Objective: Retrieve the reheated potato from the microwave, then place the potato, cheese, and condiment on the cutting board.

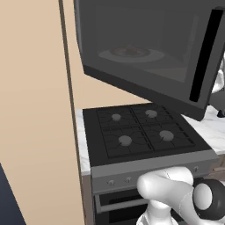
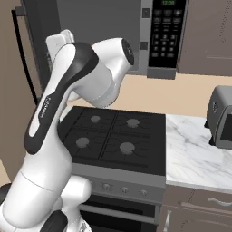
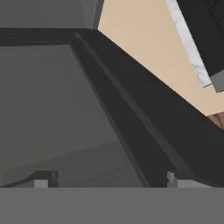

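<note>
In the left base view the microwave (image 1: 149, 48) hangs above a black stove (image 1: 140, 132) with four burners, and its wide door (image 1: 145, 57) is swung out toward the camera. Through the door's dim glass a round plate (image 1: 130, 53) shows inside with a small brownish lump on it, too blurred to name for sure. A marble counter (image 1: 211, 127) runs beside the stove on its right. In the right base view the white arm (image 2: 68, 99) rises from the lower left and reaches up toward the microwave's left part; the black keypad (image 2: 165, 31) sits on the microwave's right, and a silver toaster oven (image 2: 222, 118) stands on the marble counter at the far right. In the hand view the gripper (image 3: 109, 180) looks along the dark edge of the microwave, with a grey inner surface to one side and beige wall to the other. Its two finger tips (image 3: 41, 181) stand far apart at the bottom of that view, spread wide with nothing between them.
</note>
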### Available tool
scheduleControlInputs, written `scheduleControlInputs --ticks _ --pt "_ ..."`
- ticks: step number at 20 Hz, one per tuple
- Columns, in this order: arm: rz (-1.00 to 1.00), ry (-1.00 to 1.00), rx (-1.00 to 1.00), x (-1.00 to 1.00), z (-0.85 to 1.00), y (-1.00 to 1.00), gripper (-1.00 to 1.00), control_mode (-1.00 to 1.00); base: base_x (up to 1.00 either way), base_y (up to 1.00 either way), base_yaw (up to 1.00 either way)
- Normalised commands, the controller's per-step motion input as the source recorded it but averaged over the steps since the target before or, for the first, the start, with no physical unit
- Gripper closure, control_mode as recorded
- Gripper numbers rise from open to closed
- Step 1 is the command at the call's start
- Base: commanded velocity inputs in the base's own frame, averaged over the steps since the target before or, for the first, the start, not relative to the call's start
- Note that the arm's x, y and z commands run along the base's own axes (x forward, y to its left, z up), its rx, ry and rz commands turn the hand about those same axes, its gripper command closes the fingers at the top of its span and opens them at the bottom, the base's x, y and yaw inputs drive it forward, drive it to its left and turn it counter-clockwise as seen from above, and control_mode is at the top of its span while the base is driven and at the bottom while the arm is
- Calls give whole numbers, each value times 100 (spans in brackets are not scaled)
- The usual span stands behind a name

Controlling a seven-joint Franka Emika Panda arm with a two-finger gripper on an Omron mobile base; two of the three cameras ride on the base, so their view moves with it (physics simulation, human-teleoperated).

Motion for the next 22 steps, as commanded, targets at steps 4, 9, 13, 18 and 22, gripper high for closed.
scheduleControlInputs --ticks 4,9,13,18,22 --pt "11 0 0 -37 1 66 -100 -100 0 0 0" --pt "1 -2 0 -22 0 80 -100 -100 0 0 0" --pt "0 -5 -5 -9 0 87 -100 -100 0 0 0" --pt "0 -7 -10 0 4 82 -100 -100 0 0 0" --pt "-1 -10 -14 4 3 70 -100 -100 0 0 0"
